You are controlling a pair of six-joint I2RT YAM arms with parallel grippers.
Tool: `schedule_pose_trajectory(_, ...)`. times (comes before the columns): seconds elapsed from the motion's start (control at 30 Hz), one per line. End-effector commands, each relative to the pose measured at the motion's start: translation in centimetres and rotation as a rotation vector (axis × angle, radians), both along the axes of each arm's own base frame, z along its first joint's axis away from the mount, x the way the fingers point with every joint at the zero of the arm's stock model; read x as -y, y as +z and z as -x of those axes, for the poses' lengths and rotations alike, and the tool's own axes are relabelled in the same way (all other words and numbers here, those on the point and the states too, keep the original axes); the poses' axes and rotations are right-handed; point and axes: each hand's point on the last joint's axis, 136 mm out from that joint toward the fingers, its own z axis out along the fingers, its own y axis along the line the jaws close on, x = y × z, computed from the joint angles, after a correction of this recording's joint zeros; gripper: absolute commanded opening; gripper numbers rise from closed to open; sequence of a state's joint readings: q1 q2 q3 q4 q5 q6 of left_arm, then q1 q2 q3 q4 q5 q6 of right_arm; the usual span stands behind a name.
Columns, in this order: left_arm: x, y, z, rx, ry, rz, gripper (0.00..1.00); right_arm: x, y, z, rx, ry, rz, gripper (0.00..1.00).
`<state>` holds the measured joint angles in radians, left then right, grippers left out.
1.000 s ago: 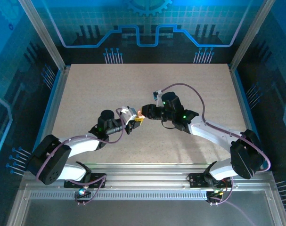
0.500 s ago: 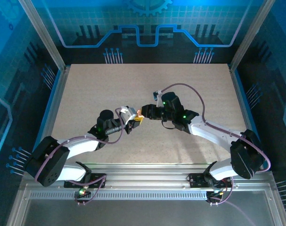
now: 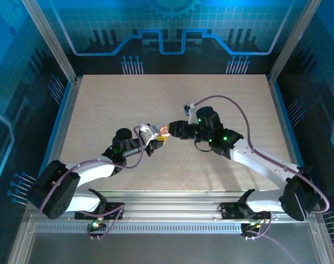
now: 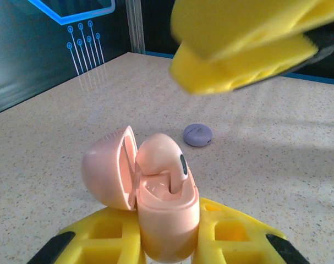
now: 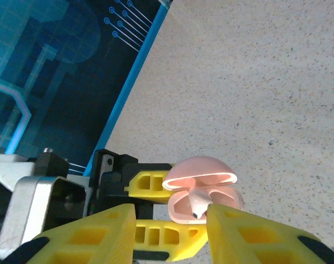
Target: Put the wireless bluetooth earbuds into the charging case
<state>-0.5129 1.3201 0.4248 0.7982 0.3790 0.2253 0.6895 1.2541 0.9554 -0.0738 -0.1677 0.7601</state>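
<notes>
A pink charging case (image 4: 167,214) stands upright between the yellow fingers of my left gripper (image 4: 167,239), which is shut on it. Its lid (image 4: 107,168) hangs open to the left. One pale pinkish earbud (image 4: 160,158) sits in the case, its stem down in a slot and its head sticking up. My right gripper (image 5: 169,231) is open just in front of the case (image 5: 202,192), and the earbud (image 5: 198,204) lies close to its right finger, free of both. In the top view the left gripper (image 3: 154,141) and the right gripper (image 3: 170,131) meet at mid-table.
A round lilac case (image 4: 197,135) lies shut on the speckled tabletop beyond the pink one. The right gripper's yellow fingers (image 4: 244,47) hang over the pink case in the left wrist view. Blue walls ring the table (image 3: 111,104).
The right arm has swung its elbow out to the right and its gripper has drawn slightly back from the case. The left arm holds still.
</notes>
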Motion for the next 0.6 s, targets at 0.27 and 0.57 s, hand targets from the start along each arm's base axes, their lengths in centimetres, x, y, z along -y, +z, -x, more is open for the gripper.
schedule_pose_trajectory(0.27, 0.1, 1.9, 0.7, 0.094, -0.028, -0.016, 0.13, 0.3, -0.2, 2.2, 0.026, 0.201, 0.089, 0.46)
schedule_pose_trajectory(0.57, -0.1, 1.8, 1.1, 0.099, -0.03, -0.028, 0.13, -2.0, 0.1, 1.5, -0.071, 0.248, -0.028, 0.44)
